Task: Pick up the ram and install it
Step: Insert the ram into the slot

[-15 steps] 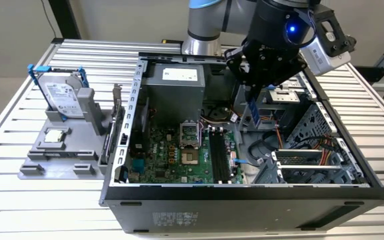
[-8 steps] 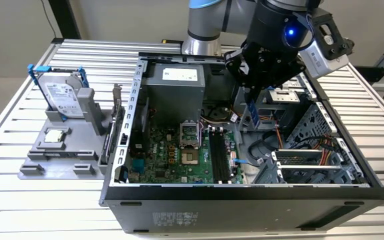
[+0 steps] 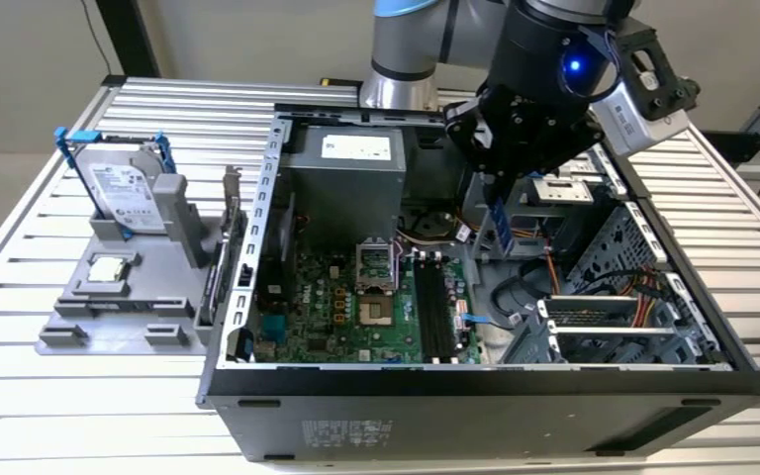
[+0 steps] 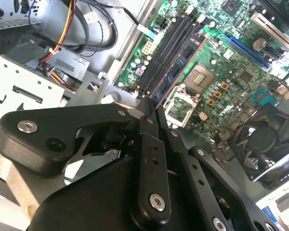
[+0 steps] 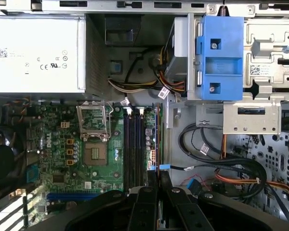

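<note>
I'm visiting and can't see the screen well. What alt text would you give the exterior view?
A robot arm's gripper holds the ram hanging down into an open computer case, near the motherboard's memory slots. At the exterior view's left, a hard drive stands in a grey holder.

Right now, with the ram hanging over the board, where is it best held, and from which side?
By its upper edge, from above, as the gripper holds it now: the ram is a thin flat card hanging on edge, so it is pinched across its two broad faces. That likely leaves the lower edge free for the black slots.
</note>
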Action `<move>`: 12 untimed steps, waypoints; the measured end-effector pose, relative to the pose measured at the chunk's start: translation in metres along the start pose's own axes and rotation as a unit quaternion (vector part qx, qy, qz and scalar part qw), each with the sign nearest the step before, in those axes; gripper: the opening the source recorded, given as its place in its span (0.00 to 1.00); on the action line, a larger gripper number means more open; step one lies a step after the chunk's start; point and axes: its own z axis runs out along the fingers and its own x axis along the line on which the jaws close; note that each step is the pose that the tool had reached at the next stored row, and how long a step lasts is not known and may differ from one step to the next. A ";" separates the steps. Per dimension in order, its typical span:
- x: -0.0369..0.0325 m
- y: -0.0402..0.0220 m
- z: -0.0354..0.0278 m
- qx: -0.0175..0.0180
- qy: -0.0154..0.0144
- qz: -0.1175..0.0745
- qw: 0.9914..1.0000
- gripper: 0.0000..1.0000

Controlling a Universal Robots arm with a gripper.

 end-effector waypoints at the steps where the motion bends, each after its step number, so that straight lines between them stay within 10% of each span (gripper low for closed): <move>1: 0.0000 -0.0001 0.0005 0.000 0.000 0.000 1.000 0.00; 12: 0.0002 -0.0001 0.0083 0.000 0.000 0.000 1.000 0.00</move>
